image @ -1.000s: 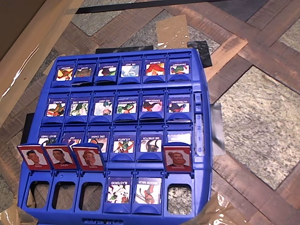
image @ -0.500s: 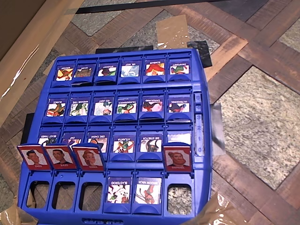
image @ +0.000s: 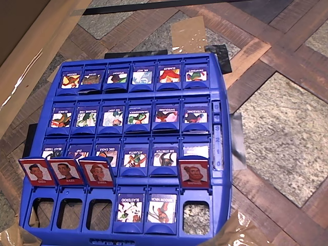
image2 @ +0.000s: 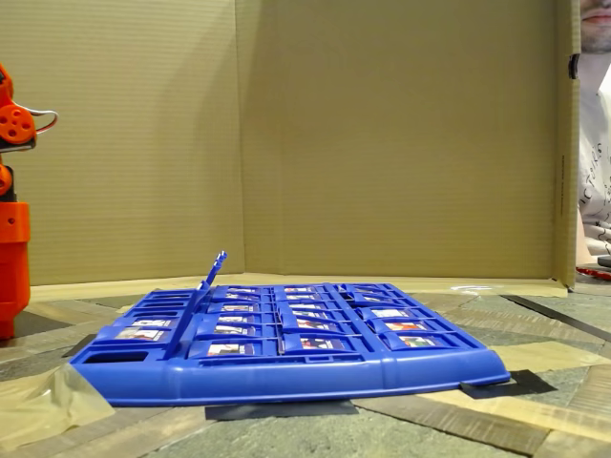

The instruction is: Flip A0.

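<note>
A blue game board (image: 221,154) lies flat on the floor, and the fixed view shows the board (image2: 286,367) from its side. Most tiles lie down showing blue-framed cartoon cards. Several red-framed portrait tiles stand raised in the near row. The leftmost raised tile (image: 36,171) shows a dark-haired man, and so does its neighbour (image: 65,171); no caption tells me which of them is A0. The fixed view shows the raised tiles (image2: 212,272) edge-on, tilted. No "STUPENDOUS" caption is readable. The orange arm's base (image2: 11,239) stands at the left edge, well away from the board.
Empty slots (image: 70,212) gape below the raised tiles. Cardboard walls (image2: 382,134) close off the back, and a cardboard strip (image: 31,56) runs along the left. Tape patches (image: 188,35) lie on the floor. A person (image2: 594,143) is at the right edge.
</note>
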Motion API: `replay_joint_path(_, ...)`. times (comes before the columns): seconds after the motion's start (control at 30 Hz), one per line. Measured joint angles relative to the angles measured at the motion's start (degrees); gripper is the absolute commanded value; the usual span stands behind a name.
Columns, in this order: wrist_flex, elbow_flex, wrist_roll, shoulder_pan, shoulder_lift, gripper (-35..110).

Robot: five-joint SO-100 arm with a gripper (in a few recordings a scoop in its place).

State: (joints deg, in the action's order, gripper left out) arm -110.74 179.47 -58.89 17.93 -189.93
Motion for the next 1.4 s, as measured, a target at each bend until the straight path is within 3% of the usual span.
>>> replay_joint_path(1.03, 0.70, 0.00, 2.46, 0.00, 0.00, 0)
replay_joint_path(1.4, 33.75, -7.65, 17.93, 0.09, 0.00, 0)
